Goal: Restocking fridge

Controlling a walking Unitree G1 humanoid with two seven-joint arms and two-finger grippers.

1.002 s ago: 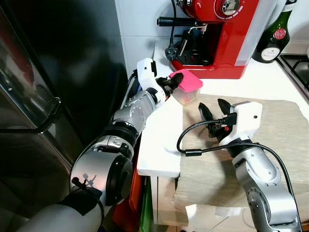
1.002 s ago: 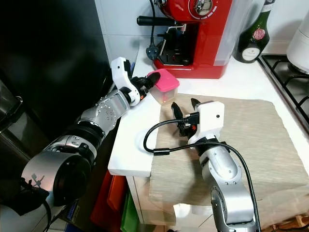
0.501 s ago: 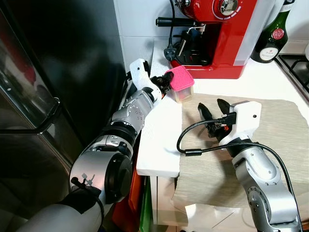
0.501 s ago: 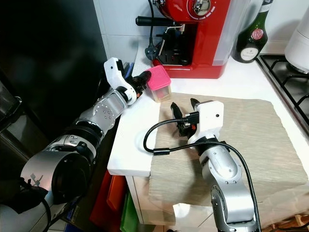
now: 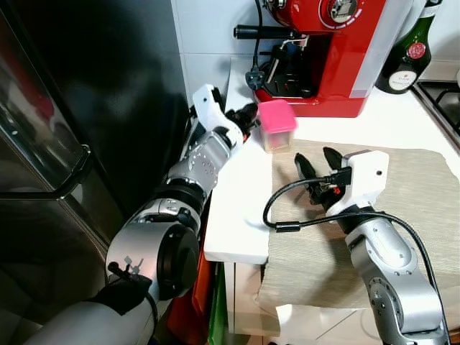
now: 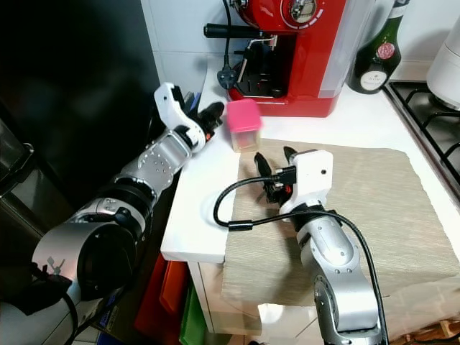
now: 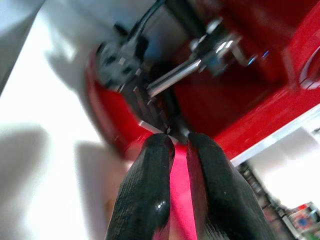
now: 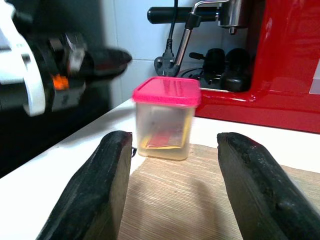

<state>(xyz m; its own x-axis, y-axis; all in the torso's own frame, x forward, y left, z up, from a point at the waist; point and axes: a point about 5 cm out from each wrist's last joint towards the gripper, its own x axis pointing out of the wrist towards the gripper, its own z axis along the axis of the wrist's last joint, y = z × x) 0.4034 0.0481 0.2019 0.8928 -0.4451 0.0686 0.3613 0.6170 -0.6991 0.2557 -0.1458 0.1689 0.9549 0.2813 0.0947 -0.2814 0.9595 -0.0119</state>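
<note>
Left tool: the left tool [image 5: 248,113] reached forward beside the fridge, its two black fingers [image 7: 150,200] pressed almost together with only a thin slit between them; it gripped nothing, and its tips sat just beside the tub, whether touching it I could not tell.
Tub: the small clear plastic tub with the pink lid [image 5: 275,126] stood upright just ahead of the left tool's tips, at the far edge of the beige woven mat [image 5: 402,215], some reddish content low inside it.
Why there: judged from the task, the tub was the item bound for the fridge, and it sat on the worktop within reach of both tools, so either could take it.
Right tool: the right tool [image 5: 315,164] hovered low over the mat, fingers [image 8: 90,200] spread wide and empty, the tub framed squarely in the gap ahead of them but well short of the pads.
Worktop: the white worktop [image 5: 237,208] carried the mat and tub.
Beyond the tub: the red espresso machine [image 5: 327,50] stood past it, and a dark green bottle [image 5: 406,54] further off beyond the right tool.
Fridge: the black fridge [image 5: 86,108] stood just outside the left arm, its door shut.
</note>
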